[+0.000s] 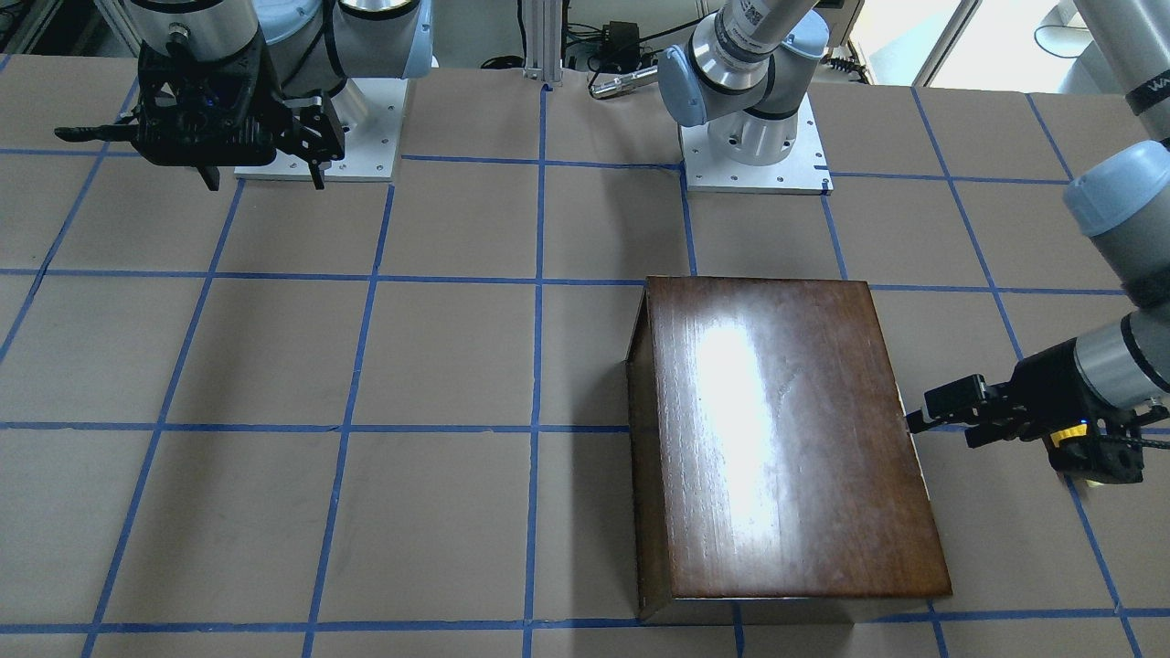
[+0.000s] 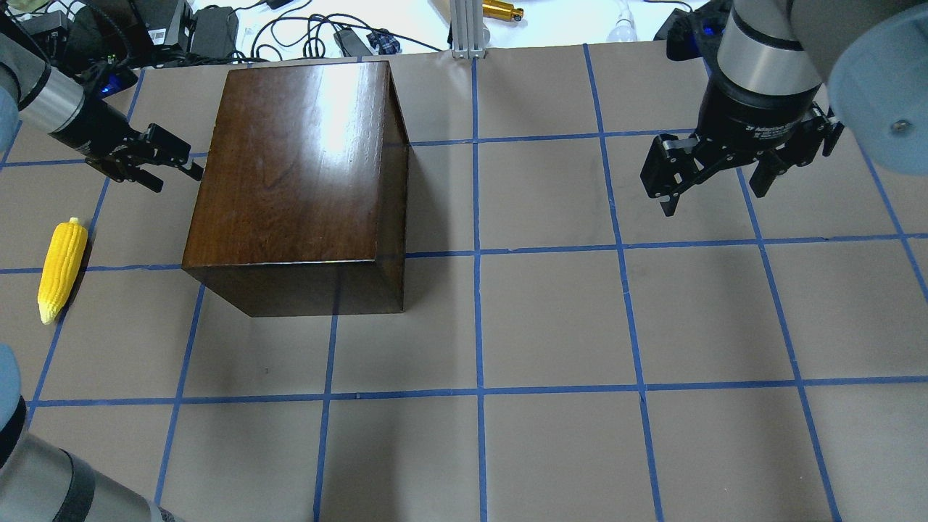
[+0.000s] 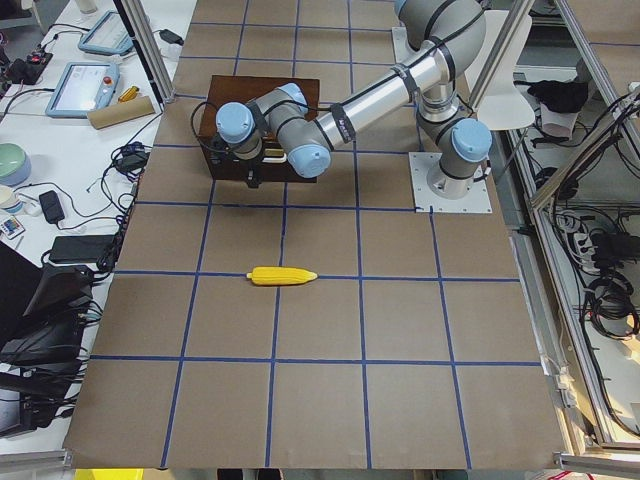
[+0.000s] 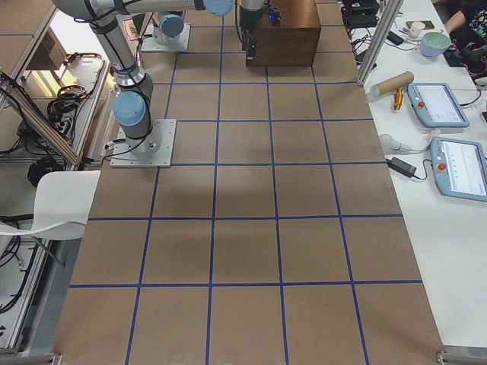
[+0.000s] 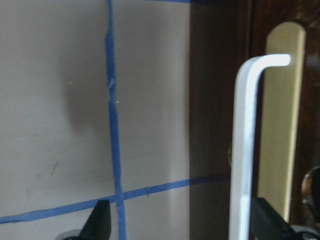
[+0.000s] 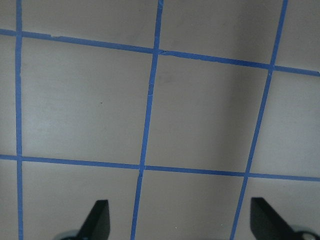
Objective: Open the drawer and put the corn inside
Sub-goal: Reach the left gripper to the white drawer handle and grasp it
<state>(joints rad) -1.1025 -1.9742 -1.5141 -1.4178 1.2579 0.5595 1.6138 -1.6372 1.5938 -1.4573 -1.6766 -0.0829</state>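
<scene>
The dark-brown box [image 2: 297, 174] stands on the table's left half with its drawer shut. The drawer's dark front [image 5: 215, 125] and its metal pull [image 5: 245, 150] fill the right of the left wrist view. My left gripper [image 2: 177, 174] is open at the box's left side. In its wrist view [image 5: 182, 222] the pull lies between the fingers, close to one fingertip [image 5: 267, 220]. The yellow corn [image 2: 61, 270] lies on the table left of the box, also seen in the exterior left view [image 3: 283, 276]. My right gripper [image 2: 713, 201] is open and empty, raised over the far right.
Blue tape lines grid the brown table [image 2: 551, 326]. The arm bases [image 1: 754, 155] stand at the robot's edge. Cables and adapters [image 2: 217, 29] lie beyond the far edge behind the box. The right wrist view shows only bare table [image 6: 200, 115].
</scene>
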